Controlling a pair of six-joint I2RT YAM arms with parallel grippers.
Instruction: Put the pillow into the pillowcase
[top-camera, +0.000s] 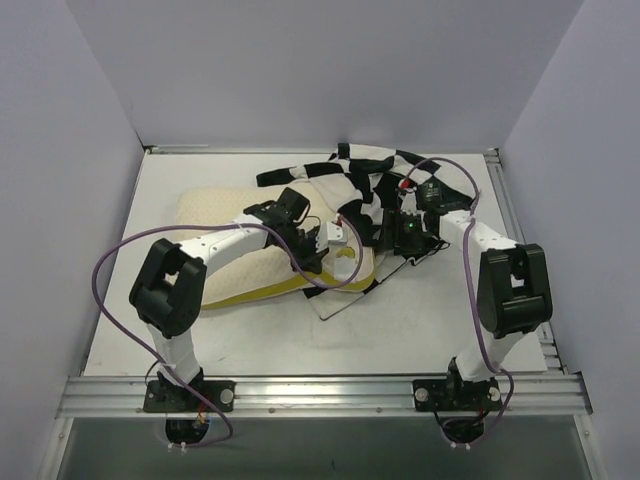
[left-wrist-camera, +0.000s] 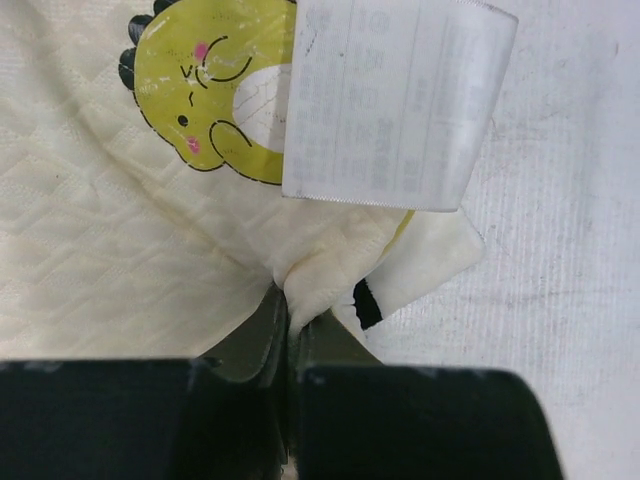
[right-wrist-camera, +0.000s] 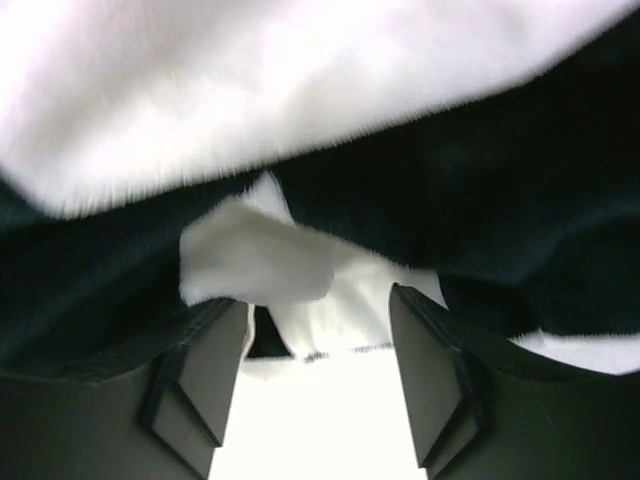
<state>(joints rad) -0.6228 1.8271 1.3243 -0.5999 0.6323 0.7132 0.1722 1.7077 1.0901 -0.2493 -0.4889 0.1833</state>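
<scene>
The cream quilted pillow (top-camera: 215, 212) lies left of centre, its yellow side edge facing the front. My left gripper (top-camera: 322, 258) is shut on the pillow's right corner (left-wrist-camera: 320, 275), just below the yellow-green logo (left-wrist-camera: 195, 90) and the white tag (left-wrist-camera: 395, 100). The black-and-white checkered pillowcase (top-camera: 370, 168) lies bunched at the back centre and reaches down to that corner. My right gripper (top-camera: 400, 245) sits on the pillowcase's right part. In the right wrist view it (right-wrist-camera: 315, 335) is open, with a fold of pillowcase fabric (right-wrist-camera: 260, 265) hanging between the fingertips.
The white table (top-camera: 420, 320) is closed in by grey walls on three sides. A metal rail (top-camera: 320, 395) runs along the near edge by the arm bases. Purple cables (top-camera: 110, 262) loop off both arms.
</scene>
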